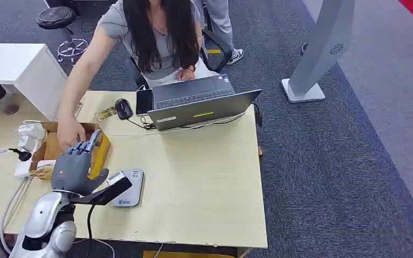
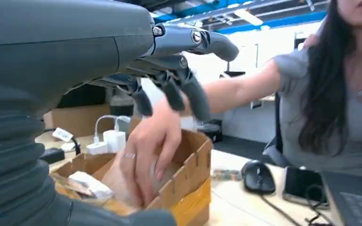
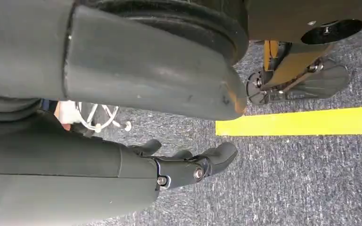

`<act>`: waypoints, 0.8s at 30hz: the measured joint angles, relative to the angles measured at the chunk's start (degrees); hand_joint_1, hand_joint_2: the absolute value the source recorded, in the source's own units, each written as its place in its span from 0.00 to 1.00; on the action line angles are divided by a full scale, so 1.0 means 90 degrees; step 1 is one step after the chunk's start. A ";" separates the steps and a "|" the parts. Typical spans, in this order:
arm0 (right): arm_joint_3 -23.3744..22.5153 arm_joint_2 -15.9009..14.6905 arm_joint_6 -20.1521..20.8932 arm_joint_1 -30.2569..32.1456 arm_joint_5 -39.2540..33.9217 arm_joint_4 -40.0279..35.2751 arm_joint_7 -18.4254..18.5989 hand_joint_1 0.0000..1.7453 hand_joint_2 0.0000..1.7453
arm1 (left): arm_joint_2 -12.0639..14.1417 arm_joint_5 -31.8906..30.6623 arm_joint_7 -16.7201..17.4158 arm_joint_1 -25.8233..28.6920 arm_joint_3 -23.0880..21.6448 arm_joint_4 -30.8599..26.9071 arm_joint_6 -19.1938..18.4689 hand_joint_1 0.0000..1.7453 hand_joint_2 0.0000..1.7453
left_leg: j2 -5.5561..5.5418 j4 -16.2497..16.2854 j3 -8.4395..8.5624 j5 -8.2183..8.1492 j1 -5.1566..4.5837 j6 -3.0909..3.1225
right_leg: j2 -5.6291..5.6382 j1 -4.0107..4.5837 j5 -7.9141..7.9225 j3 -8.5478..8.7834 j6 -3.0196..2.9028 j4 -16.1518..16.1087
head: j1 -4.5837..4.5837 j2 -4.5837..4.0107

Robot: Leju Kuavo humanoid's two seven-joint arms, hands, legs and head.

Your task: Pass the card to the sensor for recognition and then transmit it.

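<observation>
My left hand [image 1: 77, 167] hovers over the near end of an open cardboard box [image 1: 101, 153] with its index finger straight and the others bent down, holding nothing. A person's hand [image 2: 147, 146] reaches into that box just beyond my fingertips. I cannot make out a card in either hand. The sensor [image 1: 130, 189], a flat grey pad, lies on the table right of my wrist, partly behind a black part of my arm. My right hand [image 3: 188, 167] hangs over the carpet with loosely bent fingers and nothing in it.
A laptop [image 1: 204, 105], a mouse [image 1: 123, 108] and a phone [image 1: 144, 101] lie on the far side of the table [image 1: 204, 183]. White chargers and cables [image 1: 27, 142] lie left of the box. A grey stand [image 1: 314, 59] is on the floor to the right.
</observation>
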 joint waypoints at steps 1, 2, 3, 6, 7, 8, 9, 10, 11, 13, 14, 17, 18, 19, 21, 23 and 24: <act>-0.0026 0.0000 0.0000 0.0000 -0.0002 0.0000 0.0000 0.00 0.00 | 0.0024 -0.0002 -0.0002 0.0032 -0.0029 -0.0078 0.0019 0.00 1.00 | 0.0000 0.0000 0.0000 0.0000 0.0000 0.0000 | -0.0001 0.0000 0.0000 0.0000 0.0000 0.0000 | -0.0002 0.0000; -0.0041 0.0002 0.0000 0.0000 -0.0007 0.0000 0.0000 0.00 0.00 | 0.0032 -0.0005 -0.0017 0.0061 -0.0039 -0.0131 0.0044 0.00 1.00 | 0.0000 0.0000 0.0001 0.0001 0.0001 0.0000 | -0.0001 0.0000 0.0000 0.0000 0.0000 0.0001 | -0.0002 0.0000; -0.0051 0.0002 0.0000 0.0000 -0.0010 0.0000 -0.0005 0.00 0.00 | 0.0049 -0.0005 -0.0037 0.0081 -0.0051 -0.0180 0.0053 0.00 1.00 | 0.0000 0.0000 0.0001 0.0001 0.0002 -0.0001 | -0.0001 0.0000 0.0001 0.0000 -0.0001 0.0001 | -0.0002 0.0000; -0.0080 0.0002 0.0000 -0.0001 -0.0010 0.0000 -0.0005 0.00 0.00 | 0.0063 0.0002 -0.0092 0.0121 -0.0095 -0.0279 0.0070 0.00 1.00 | -0.0001 0.0000 0.0001 0.0002 0.0002 -0.0002 | -0.0002 0.0000 0.0001 0.0001 -0.0001 0.0002 | 0.0000 0.0000; -0.0083 0.0005 0.0000 -0.0001 -0.0010 0.0000 -0.0007 0.00 0.00 | 0.0065 0.0005 -0.0092 0.0134 -0.0109 -0.0303 0.0070 0.00 1.00 | -0.0001 0.0000 0.0001 0.0002 0.0002 -0.0002 | -0.0002 0.0000 0.0001 0.0001 -0.0001 0.0002 | -0.0002 0.0000; -0.0082 0.0005 0.0000 -0.0001 -0.0007 0.0000 -0.0007 0.00 0.00 | 0.0080 0.0012 -0.0092 0.0145 -0.0121 -0.0320 0.0073 0.00 1.00 | 0.0000 0.0000 0.0001 0.0002 0.0002 -0.0002 | -0.0002 0.0001 0.0001 0.0001 -0.0001 0.0002 | -0.0002 0.0000; -0.0085 0.0005 0.0000 -0.0001 -0.0010 0.0000 -0.0007 0.00 0.00 | 0.0082 0.0012 -0.0095 0.0152 -0.0133 -0.0332 0.0075 0.00 1.00 | 0.0000 0.0000 0.0001 0.0002 0.0002 -0.0002 | -0.0002 0.0000 0.0001 0.0001 -0.0001 0.0002 | 0.0000 0.0000; -0.0085 0.0005 0.0000 -0.0001 -0.0010 0.0000 -0.0007 0.00 0.00 | 0.0095 0.0012 -0.0095 0.0158 -0.0138 -0.0349 0.0080 0.00 1.00 | 0.0000 0.0000 0.0001 0.0002 0.0002 -0.0002 | -0.0002 0.0000 0.0001 0.0001 -0.0001 0.0002 | -0.0002 0.0000; -0.0085 0.0005 0.0000 -0.0001 -0.0010 0.0000 -0.0007 0.00 0.00 | 0.0100 0.0012 -0.0095 0.0161 -0.0141 -0.0359 0.0087 0.00 1.00 | -0.0001 0.0000 0.0001 0.0002 0.0001 -0.0002 | -0.0002 0.0000 0.0001 0.0002 -0.0001 0.0002 | 0.0000 0.0000; -0.0087 0.0005 -0.0002 -0.0001 -0.0010 0.0000 -0.0015 0.00 0.00 | 0.0104 0.0012 -0.0095 0.0168 -0.0146 -0.0376 0.0092 0.00 1.00 | -0.0001 0.0000 0.0000 0.0002 0.0001 -0.0002 | -0.0002 0.0000 0.0001 0.0002 -0.0001 0.0002 | 0.0000 0.0000; -0.0087 0.0005 -0.0002 -0.0001 -0.0007 0.0000 -0.0017 0.00 0.00 | 0.0104 0.0012 -0.0095 0.0172 -0.0148 -0.0386 0.0092 0.00 1.00 | -0.0001 0.0000 0.0000 0.0002 0.0001 -0.0002 | -0.0002 0.0000 0.0001 0.0002 -0.0001 0.0002 | -0.0002 0.0000; -0.0090 0.0005 -0.0002 -0.0002 -0.0007 0.0000 -0.0017 0.00 0.00 | 0.0109 0.0012 -0.0095 0.0172 -0.0148 -0.0386 0.0097 0.00 1.00 | -0.0001 0.0000 0.0000 0.0001 0.0001 -0.0001 | -0.0002 0.0000 0.0001 0.0002 -0.0001 0.0002 | 0.0000 0.0000; -0.0090 0.0005 -0.0002 -0.0002 -0.0007 0.0000 -0.0017 0.00 0.00 | 0.0112 0.0012 -0.0095 0.0173 -0.0148 -0.0386 0.0097 0.00 1.00 | -0.0001 0.0000 0.0000 0.0001 0.0001 -0.0001 | -0.0002 0.0000 0.0001 0.0001 -0.0001 0.0002 | -0.0002 0.0000; -0.0090 0.0005 -0.0002 -0.0002 -0.0007 0.0000 -0.0017 0.00 0.00 | 0.0114 0.0015 -0.0095 0.0172 -0.0148 -0.0386 0.0097 0.00 1.00 | -0.0001 0.0000 0.0000 0.0001 0.0001 -0.0001 | -0.0002 0.0000 0.0001 0.0001 -0.0001 0.0002 | 0.0000 0.0000; -0.0090 0.0005 -0.0002 -0.0002 -0.0010 0.0000 -0.0017 0.00 0.00 | 0.0116 0.0014 -0.0095 0.0173 -0.0148 -0.0386 0.0099 0.00 1.00 | -0.0001 0.0000 0.0000 0.0001 0.0001 -0.0001 | -0.0002 0.0000 0.0001 0.0001 -0.0001 0.0002 | -0.0002 0.0000; -0.0090 0.0005 -0.0002 -0.0002 -0.0007 0.0000 -0.0017 0.00 0.00 | 0.0116 0.0012 -0.0095 0.0172 -0.0148 -0.0386 0.0099 0.00 1.00 | -0.0001 0.0000 0.0001 0.0002 0.0001 -0.0001 | -0.0002 0.0000 0.0001 0.0001 -0.0001 0.0002 | -0.0002 0.0000; -0.0090 0.0005 -0.0002 -0.0002 -0.0007 0.0000 -0.0017 0.00 0.00 | 0.0116 0.0012 -0.0095 0.0172 -0.0150 -0.0386 0.0099 0.00 1.00 | -0.0001 0.0000 0.0001 0.0002 0.0001 -0.0001 | -0.0002 0.0000 0.0001 0.0002 -0.0001 0.0002 | -0.0002 0.0000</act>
